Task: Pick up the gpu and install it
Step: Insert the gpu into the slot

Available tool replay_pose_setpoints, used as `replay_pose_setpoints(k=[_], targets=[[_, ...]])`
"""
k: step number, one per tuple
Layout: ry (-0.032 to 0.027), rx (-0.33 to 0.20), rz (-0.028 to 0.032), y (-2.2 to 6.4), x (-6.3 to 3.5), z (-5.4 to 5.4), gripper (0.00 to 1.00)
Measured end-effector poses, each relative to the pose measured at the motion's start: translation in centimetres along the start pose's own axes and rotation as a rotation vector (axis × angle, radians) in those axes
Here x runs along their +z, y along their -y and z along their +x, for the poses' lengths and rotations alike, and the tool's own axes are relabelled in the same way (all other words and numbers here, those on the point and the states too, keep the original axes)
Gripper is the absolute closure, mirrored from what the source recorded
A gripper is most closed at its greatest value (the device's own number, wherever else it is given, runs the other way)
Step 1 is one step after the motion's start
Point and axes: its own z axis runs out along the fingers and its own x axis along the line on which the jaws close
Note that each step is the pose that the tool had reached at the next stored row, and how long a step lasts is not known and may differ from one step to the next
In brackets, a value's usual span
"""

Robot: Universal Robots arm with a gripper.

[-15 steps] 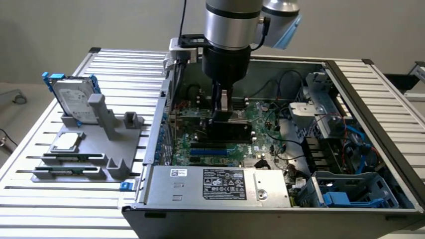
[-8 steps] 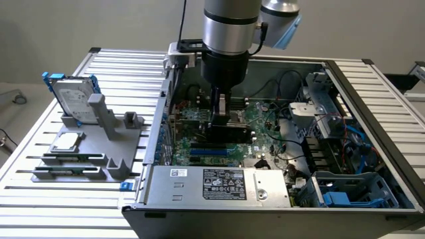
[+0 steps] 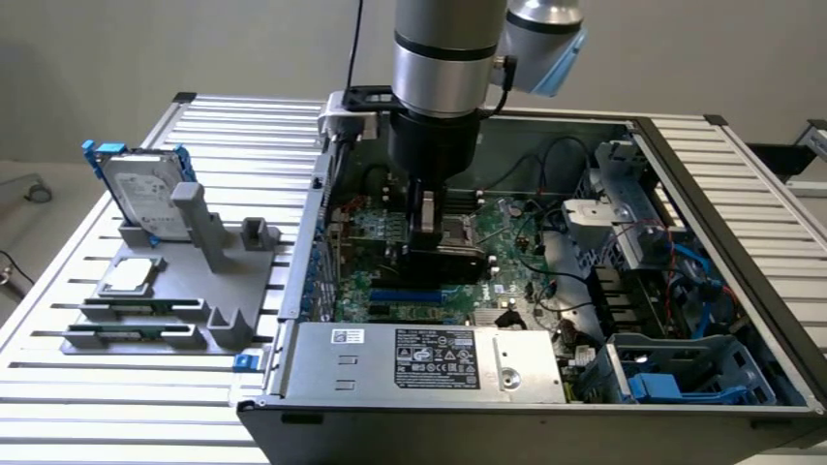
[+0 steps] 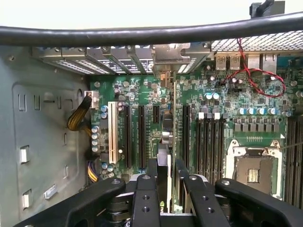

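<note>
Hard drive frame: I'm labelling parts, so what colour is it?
The hard drive frame is blue; the exterior view shows it best.

case walls (image 4: 42, 142) and cables (image 4: 78, 116) hem in the hand (image 4: 168, 183).

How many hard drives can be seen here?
1: the hard drive stands upright in the grey holder at the exterior view's left, outside the computer case. Others may sit hidden in its bays.

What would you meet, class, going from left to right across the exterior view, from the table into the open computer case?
The hard drive in its blue frame → the small grey post → the gpu above the motherboard → the blue caddy.
</note>
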Motion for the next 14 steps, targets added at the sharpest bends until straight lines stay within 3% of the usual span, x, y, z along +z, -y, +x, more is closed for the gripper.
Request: replay_pose_setpoints(k=[14], targets=[[0.0003,0.012,-0.0006,-0.23,0.55,0.02,0.74]])
